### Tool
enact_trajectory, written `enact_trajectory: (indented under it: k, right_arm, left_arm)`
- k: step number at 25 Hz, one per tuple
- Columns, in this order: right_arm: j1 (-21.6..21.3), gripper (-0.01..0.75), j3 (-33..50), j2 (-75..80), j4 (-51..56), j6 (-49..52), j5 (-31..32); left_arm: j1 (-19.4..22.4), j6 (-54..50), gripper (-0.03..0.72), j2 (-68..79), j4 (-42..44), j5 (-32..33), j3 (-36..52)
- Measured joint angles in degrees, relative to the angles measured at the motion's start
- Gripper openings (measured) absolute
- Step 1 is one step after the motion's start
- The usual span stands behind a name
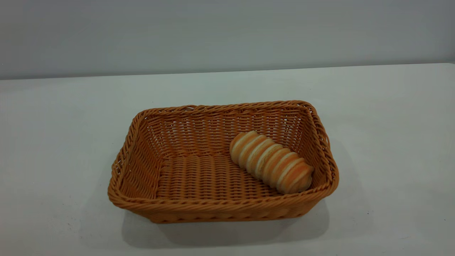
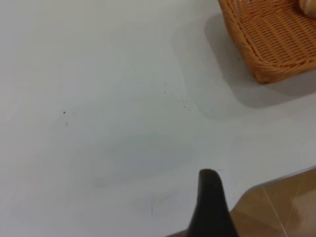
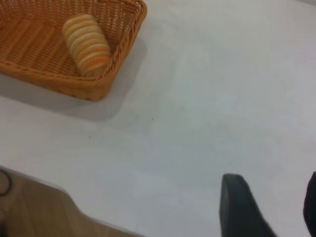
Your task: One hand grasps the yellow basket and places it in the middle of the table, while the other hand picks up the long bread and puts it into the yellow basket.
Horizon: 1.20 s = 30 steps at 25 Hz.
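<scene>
The yellow basket [image 1: 199, 209] stands in the middle of the table [image 1: 53, 142]. The long bread [image 1: 271, 161] lies inside it, slanted along the basket's right end, with one end against the wall. Neither gripper shows in the exterior view. My left gripper [image 2: 210, 197] hovers over bare table near the front edge, well away from the basket's corner [image 2: 271, 44]. My right gripper [image 3: 274, 197] is open and empty over bare table, off to the side of the basket [image 3: 94, 86]. The bread [image 3: 88, 45] shows in that view too.
The table's front edge, with the wooden floor below it, shows in the left wrist view [image 2: 276, 207] and in the right wrist view [image 3: 39, 207]. A plain grey wall [image 1: 227, 32] rises behind the table.
</scene>
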Motion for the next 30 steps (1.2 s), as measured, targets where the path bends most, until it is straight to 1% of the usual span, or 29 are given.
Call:
enact_trajectory:
  k: [3, 6, 8, 9, 14, 17, 21, 30]
  right_arm:
    - [0.0, 0.359, 0.0, 0.0, 0.0, 0.0, 0.0]
    - [-1.6, 0.359, 0.0, 0.0, 0.0, 0.0, 0.0]
    - [-3.8, 0.359, 0.0, 0.0, 0.0, 0.0, 0.0]
    - [-5.6, 0.359, 0.0, 0.0, 0.0, 0.0, 0.0]
    - [-14.2, 0.359, 0.0, 0.0, 0.0, 0.0, 0.0]
    - [-17.7, 0.359, 0.0, 0.0, 0.0, 0.0, 0.0]
    - [-18.3, 0.359, 0.0, 0.0, 0.0, 0.0, 0.0]
    - [-17.5, 0.359, 0.0, 0.0, 0.0, 0.0, 0.0]
  left_arm:
    - [0.0, 0.0, 0.594, 0.0, 0.0, 0.0, 0.0]
    - [0.0, 0.0, 0.594, 0.0, 0.0, 0.0, 0.0]
    - [0.2, 0.0, 0.594, 0.0, -0.1, 0.0, 0.0]
    - [0.8, 0.0, 0.594, 0.0, -0.1, 0.0, 0.0]
    - [6.7, 0.0, 0.594, -0.6, -0.1, 0.0, 0.0]
    - [8.1, 0.0, 0.594, -1.2, -0.1, 0.0, 0.0]
    - [8.1, -0.2, 0.594, -1.3, -0.1, 0.0, 0.0]
    - [8.1, -0.2, 0.594, -1.3, -0.1, 0.0, 0.0]
